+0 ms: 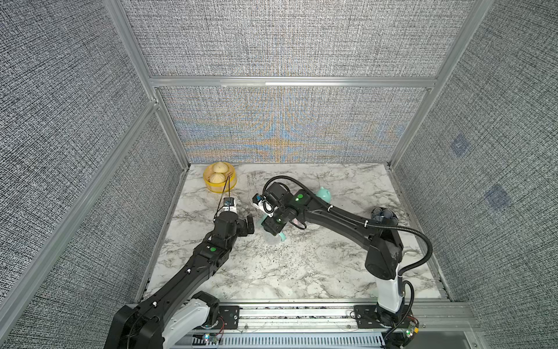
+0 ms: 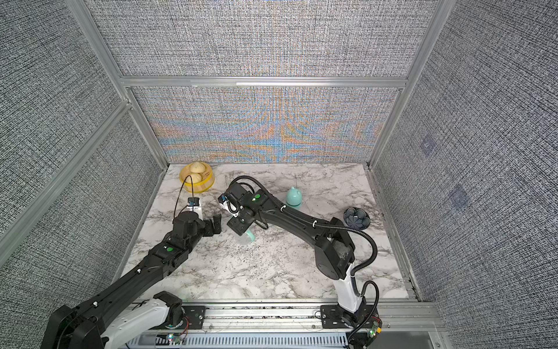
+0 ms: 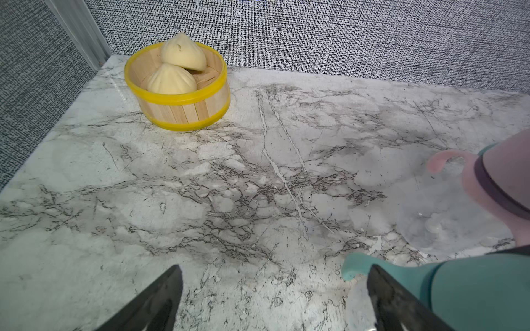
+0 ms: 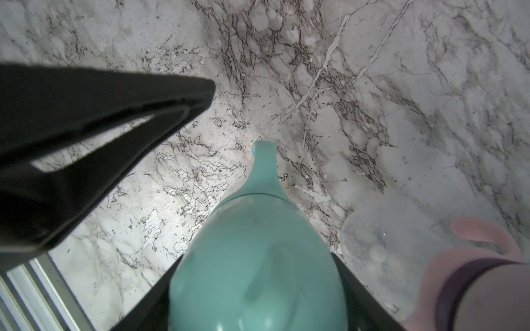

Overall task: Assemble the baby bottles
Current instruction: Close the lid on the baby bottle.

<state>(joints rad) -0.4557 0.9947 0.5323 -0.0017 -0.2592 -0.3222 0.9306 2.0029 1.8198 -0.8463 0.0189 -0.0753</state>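
The right gripper (image 2: 241,231) is pointed down over a small clear plastic bottle (image 1: 269,241) that is topped with a mint eared dome cap (image 4: 255,258). The bottle's long axis is aligned roughly with the gripper's own, with the cap end towards the wrist and the clear base away from it. A mint looped handle (image 4: 263,160) is seen jutting sideways just past the cap. The jaws are set partly apart. One finger (image 4: 114,114) is set on each side of the cap, both largely hidden behind it, and the bottle is clamped between them. Whether the base is rested on the white marbled tabletop (image 4: 401,86) cannot be told.

Just beside this gripper, a second clear bottle (image 4: 378,246) with a purple collar (image 4: 459,282) and a pink dome cap (image 4: 493,303) is pointed the same way. The left gripper (image 3: 274,269) is spread wide and empty, near the mint-capped bottle. A third bottle, capped in mint (image 2: 294,198), is stood upright, well apart from both grippers.
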